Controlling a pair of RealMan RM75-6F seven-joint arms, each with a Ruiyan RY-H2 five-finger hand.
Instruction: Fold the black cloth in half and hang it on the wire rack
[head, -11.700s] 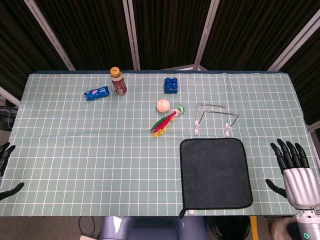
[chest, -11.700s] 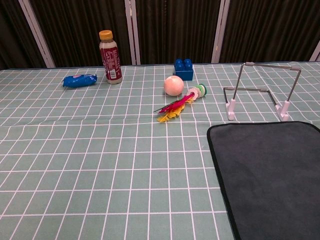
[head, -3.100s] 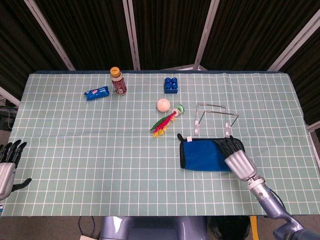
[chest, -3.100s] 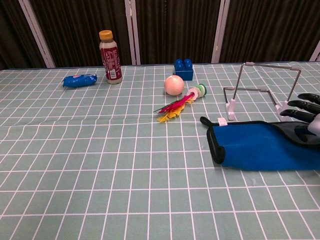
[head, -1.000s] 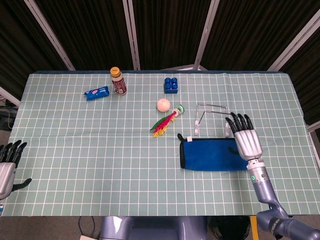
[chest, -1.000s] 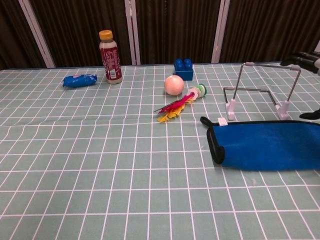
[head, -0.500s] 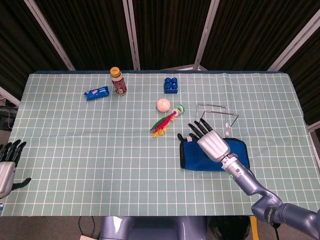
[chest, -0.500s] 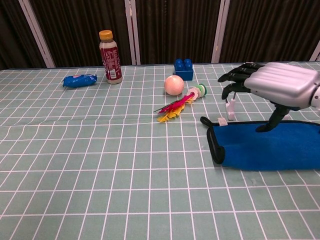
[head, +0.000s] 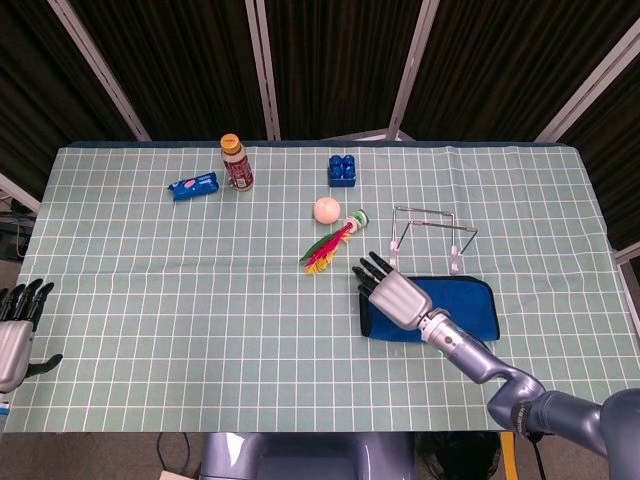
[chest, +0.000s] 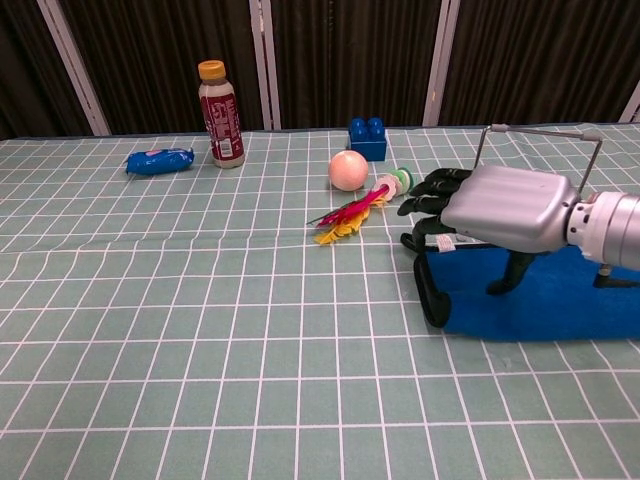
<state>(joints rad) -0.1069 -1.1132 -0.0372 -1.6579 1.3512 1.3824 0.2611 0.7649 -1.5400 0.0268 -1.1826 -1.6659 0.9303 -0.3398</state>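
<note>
My right hand (head: 393, 293) has slid further left since half a second ago and now hovers over the left end of the black cloth (head: 465, 307), fingers spread and holding nothing, fingertips (chest: 425, 208) reaching just past the cloth's black-trimmed edge toward the feather shuttlecock (head: 332, 243). A second back it was over by the wire rack (head: 432, 237); now the rack stands clear behind it, unhung. The cloth lies where it did, folded in half with its blue face up, flat on the worktop (head: 200, 300) just in front of the rack's feet. My left hand (head: 14, 330) has stayed at the near left edge of the worktop, open and empty. The pink ball (head: 326, 210), blue block (head: 342, 168), bottle (head: 237, 162) and blue packet (head: 193, 186) have not moved.
</note>
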